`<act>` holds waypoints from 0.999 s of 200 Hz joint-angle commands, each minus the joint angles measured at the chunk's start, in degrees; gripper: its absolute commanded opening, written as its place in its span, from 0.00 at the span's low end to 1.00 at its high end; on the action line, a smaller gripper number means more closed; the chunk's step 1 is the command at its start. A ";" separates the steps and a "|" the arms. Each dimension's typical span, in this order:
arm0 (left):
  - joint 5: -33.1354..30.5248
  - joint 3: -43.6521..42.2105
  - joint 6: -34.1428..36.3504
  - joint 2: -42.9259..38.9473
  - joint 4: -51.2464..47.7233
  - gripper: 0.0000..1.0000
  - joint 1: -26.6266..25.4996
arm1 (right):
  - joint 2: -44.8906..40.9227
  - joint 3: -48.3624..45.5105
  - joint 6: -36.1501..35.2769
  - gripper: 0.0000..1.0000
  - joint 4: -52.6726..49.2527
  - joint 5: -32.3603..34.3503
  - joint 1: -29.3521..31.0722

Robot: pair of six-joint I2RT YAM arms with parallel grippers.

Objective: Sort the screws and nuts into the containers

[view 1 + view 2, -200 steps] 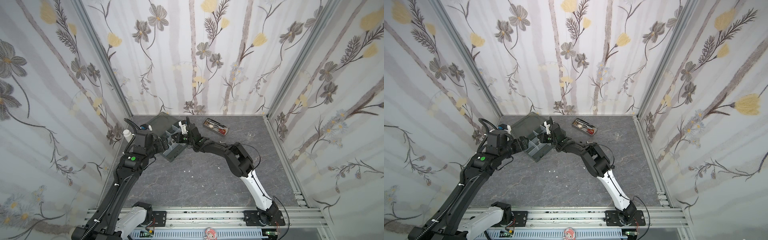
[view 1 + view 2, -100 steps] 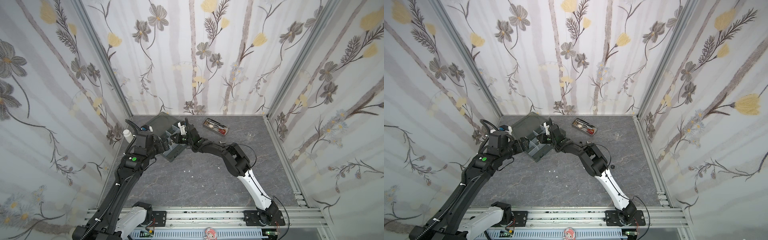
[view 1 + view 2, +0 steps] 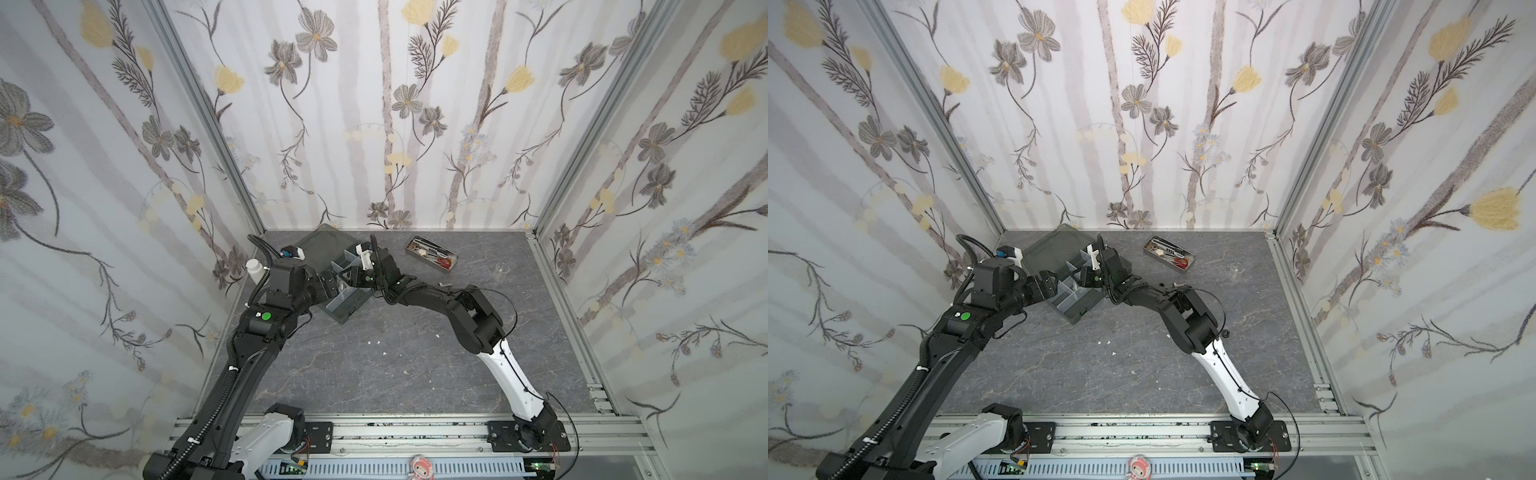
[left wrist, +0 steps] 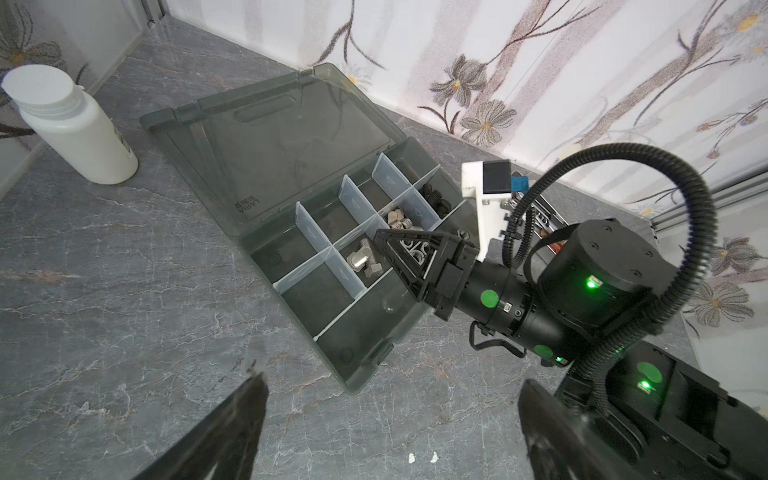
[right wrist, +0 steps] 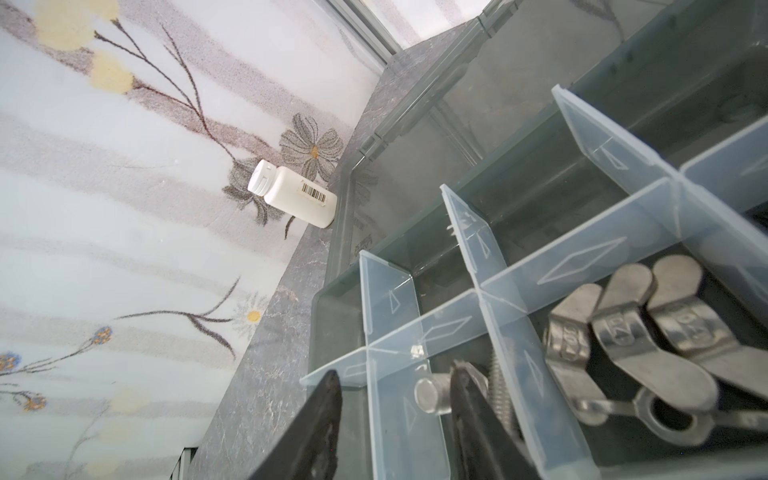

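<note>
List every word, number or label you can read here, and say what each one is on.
Embossed brand mark on the organizer lid: seen upside down, letters too unclear to quote.
Barcode label on the white bottle: bars only, digits too small to read.
Stamped marks on the silver winged pieces: blurred, unreadable.
No other text can be made out.

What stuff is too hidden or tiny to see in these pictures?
- Left wrist view: the right gripper covers part of the organizer box, hiding what lies beneath.
- Right wrist view: its finger and the bottom edge hide most of a silver screw.
- Both top views: tools in the tin and anything inside the clear cup are too small to tell.
</note>
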 commanded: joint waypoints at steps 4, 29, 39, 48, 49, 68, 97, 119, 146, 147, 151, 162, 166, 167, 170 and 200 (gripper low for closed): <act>1.28 1.26 0.41 1.33 0.70 0.94 -0.19 | -8.47 -5.03 -1.48 0.45 2.43 0.76 -1.82; 1.16 3.05 0.59 5.29 0.46 0.94 -3.09 | -15.81 -12.71 -1.56 0.45 2.81 0.22 -4.28; -0.10 3.85 0.52 6.79 0.56 0.94 -5.10 | -18.80 -15.96 -1.83 0.45 2.62 0.27 -5.25; -0.97 4.52 0.41 8.11 0.71 0.94 -6.75 | -21.14 -18.65 -2.21 0.45 2.10 0.48 -6.10; -1.09 4.54 0.37 8.24 0.75 0.94 -6.98 | -21.47 -18.97 -2.24 0.45 2.01 0.53 -6.20; -2.26 6.13 -0.24 11.35 1.37 0.94 -9.87 | -26.70 -24.58 -3.12 0.47 0.27 0.83 -8.33; -3.92 9.40 -0.81 16.34 1.48 0.94 -13.53 | -33.81 -32.59 -5.78 0.55 -3.85 2.18 -12.08; -4.16 10.98 -1.51 19.29 2.74 0.94 -15.55 | -38.40 -36.96 -8.68 0.60 -7.37 3.53 -14.95; -4.61 13.93 -1.61 24.55 3.37 0.94 -18.00 | -43.25 -42.30 -9.72 0.64 -8.79 3.19 -18.98; -4.67 14.08 -1.57 24.76 3.36 0.94 -18.10 | -43.42 -42.53 -9.73 0.64 -8.79 3.21 -19.19; -4.85 14.67 -1.52 25.70 3.30 0.94 -18.44 | -44.08 -43.35 -9.82 0.64 -8.79 3.10 -19.78; -5.08 17.17 -1.30 28.24 3.00 0.94 -19.41 | -45.58 -45.38 -9.84 0.66 -8.75 3.06 -21.55; -5.16 17.92 -1.26 29.17 2.84 0.94 -19.68 | -45.96 -46.11 -9.87 0.67 -8.79 2.98 -22.28; -5.17 18.10 -1.26 29.40 2.79 0.94 -19.72 | -46.05 -46.28 -9.89 0.67 -8.84 2.93 -22.47; -5.24 18.64 -1.14 30.10 2.67 0.94 -19.99 | -46.21 -46.74 -9.88 0.68 -8.76 2.75 -23.08; -5.82 24.16 -1.26 36.16 1.12 0.93 -21.93 | -46.27 -50.17 -10.57 0.74 -9.13 2.38 -27.53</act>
